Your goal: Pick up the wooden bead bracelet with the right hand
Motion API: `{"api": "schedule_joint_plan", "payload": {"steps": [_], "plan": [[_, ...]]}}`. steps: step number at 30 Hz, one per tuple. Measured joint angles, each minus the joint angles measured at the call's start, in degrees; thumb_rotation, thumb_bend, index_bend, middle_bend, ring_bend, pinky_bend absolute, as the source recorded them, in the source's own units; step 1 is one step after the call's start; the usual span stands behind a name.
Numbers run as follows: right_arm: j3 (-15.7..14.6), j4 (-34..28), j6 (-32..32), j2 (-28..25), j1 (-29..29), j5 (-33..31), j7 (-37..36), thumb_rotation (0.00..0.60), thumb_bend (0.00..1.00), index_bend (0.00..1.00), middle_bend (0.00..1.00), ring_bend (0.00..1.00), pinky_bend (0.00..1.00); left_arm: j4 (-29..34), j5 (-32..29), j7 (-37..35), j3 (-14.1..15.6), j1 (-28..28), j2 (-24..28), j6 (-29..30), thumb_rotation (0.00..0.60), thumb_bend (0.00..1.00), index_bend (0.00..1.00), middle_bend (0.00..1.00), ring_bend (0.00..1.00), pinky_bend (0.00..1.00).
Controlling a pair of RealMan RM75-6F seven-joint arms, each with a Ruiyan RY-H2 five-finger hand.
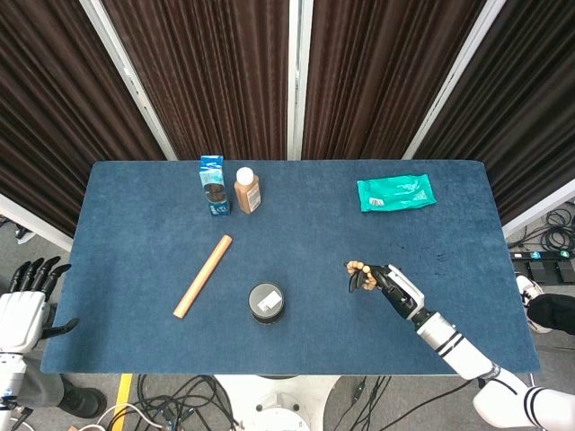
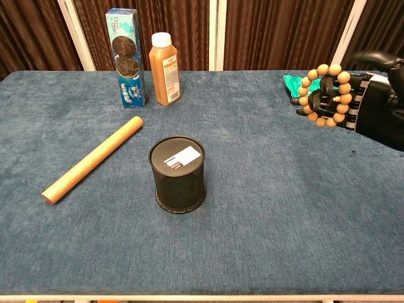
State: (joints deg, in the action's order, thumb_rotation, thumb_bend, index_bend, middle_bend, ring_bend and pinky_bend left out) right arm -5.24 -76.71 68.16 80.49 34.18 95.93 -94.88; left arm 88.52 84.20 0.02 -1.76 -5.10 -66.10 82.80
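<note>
One robot hand has the prize. The right robot hand (image 2: 344, 101) holds the wooden bead bracelet (image 2: 325, 95), with its dark fingers (image 2: 315, 95) poking through the ring of beads. In the chest view the bracelet hangs up in the air, above the blue surface (image 2: 252, 208) and not touching it. The ring stands almost upright there and faces the camera, out at the 9 o'clock end of the hand.

From the head view, the right robot hand (image 1: 388, 283) sits at about 4 o'clock on the surface. Its arm comes in from 5 o'clock, and the beads (image 1: 360, 271) show at its tip, toward 10 o'clock. The beads look tiny from up there, so I cannot tell how tight the hold is.

The left robot hand (image 1: 25, 301) is far off, past the surface edge at 8 o'clock. Its fingers are spread and it holds nothing. The right one is much nearer, and it is the one the job asks for.

Other things sit well apart: a black mesh cup (image 2: 178, 173), a wooden stick (image 2: 93, 159), a cookie box (image 2: 126, 57), a brown bottle (image 2: 164, 69) and a green pack (image 1: 396, 193).

I think the pick-up is nearly done. The hand just has to hold on.
</note>
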Motion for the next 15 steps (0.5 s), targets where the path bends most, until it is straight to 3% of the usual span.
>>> {"api": "schedule_joint_plan", "payload": {"steps": [10,15], "plan": [[-0.47,0.33,1.22,-0.09,-0.13,0.98,-0.02,0.272,0.64,0.62,0.52,0.12,0.03,-0.01,0.10,-0.10,-0.05,-0.01,0.00,0.16,0.600,0.00,0.17,0.08,0.01,0.02],[-0.71,0.89,2.51,0.00,-0.31,1.73,-0.51,0.397,0.83,0.62,0.52,0.12,0.03,0.02,0.09,-0.10,-0.07,0.04,-0.02,0.29,0.600,0.00,0.17,0.08,0.01,0.02]]}}
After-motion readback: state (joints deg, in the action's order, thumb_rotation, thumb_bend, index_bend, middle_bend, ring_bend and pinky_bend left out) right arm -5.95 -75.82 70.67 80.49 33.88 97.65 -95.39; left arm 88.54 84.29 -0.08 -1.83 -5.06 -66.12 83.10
